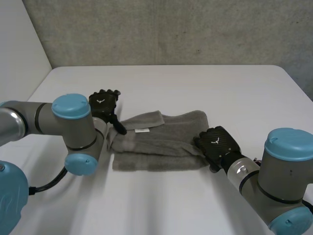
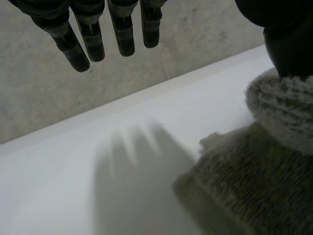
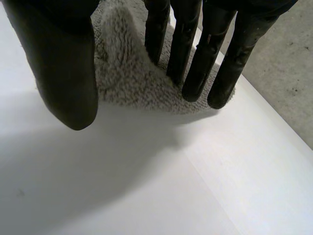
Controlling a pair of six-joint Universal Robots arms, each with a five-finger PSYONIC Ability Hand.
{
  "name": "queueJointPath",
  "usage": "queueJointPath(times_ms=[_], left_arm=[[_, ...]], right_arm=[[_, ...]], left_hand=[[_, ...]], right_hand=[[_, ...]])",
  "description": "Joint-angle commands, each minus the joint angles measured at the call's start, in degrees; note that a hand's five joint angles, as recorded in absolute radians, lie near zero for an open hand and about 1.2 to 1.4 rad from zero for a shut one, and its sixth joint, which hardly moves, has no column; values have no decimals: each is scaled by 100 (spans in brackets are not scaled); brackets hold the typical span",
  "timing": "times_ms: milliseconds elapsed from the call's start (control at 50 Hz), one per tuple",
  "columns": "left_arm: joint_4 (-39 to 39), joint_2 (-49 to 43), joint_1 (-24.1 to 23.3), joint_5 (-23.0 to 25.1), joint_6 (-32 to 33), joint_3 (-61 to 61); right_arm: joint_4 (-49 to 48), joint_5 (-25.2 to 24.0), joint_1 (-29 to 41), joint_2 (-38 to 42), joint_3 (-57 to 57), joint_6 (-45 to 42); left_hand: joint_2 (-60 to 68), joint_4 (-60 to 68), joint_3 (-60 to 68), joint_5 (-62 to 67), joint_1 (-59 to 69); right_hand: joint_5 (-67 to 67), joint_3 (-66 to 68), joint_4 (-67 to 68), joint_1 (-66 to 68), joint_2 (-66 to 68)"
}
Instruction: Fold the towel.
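Firstly, left hand (image 1: 103, 104): its fingers (image 2: 83, 44) are straight and spread, off the cloth and above bare table. The thumb reaches away from them and rests on a raised fold at the towel's left end. Nothing is gripped.
Right hand (image 1: 218, 143): back upward, it is at the towel's right end, at the near corner. The fingers (image 3: 195, 63) are straight and the thumb stands well apart from them, so the hand is relaxed and not clamped. A bulge of towel sits between thumb and fingers, under the palm.
Towel (image 1: 156, 142): grey terry, folded into a long band. It lies across the middle of the table between the two hands, with its far edge rumpled.
Label (image 1: 142, 130): a small white tag on the towel's upper layer, near the left thumb.
Left arm (image 1: 68, 125): it comes in from the left side, with its elbow beside the towel's left end.
Right arm (image 1: 286, 171): it comes in from the near right corner.
Table (image 1: 195, 88): white, with the towel lying on it.
Wall (image 1: 171, 29): rough grey, behind the far edge of the table.
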Motion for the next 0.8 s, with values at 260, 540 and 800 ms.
queueJointPath(times_ms=[260,540,800], left_arm=[[-142,739,145,-106,-48,-1009],[-116,993,-522,52,-31,-1027],[-142,300,-522,43,-13,-333]], right_arm=[[-22,23,-21,4,0,-3],[-22,-153,225,-181,80,550],[-119,-162,374,101,-88,647]], left_hand=[[-193,-230,-119,-1185,-205],[-193,-230,-119,-1185,-205],[-142,-180,-68,-1135,-155]], right_hand=[[1399,1423,1432,1405,1416],[-535,-511,-502,-529,-518],[1198,1221,1230,1203,1214]])
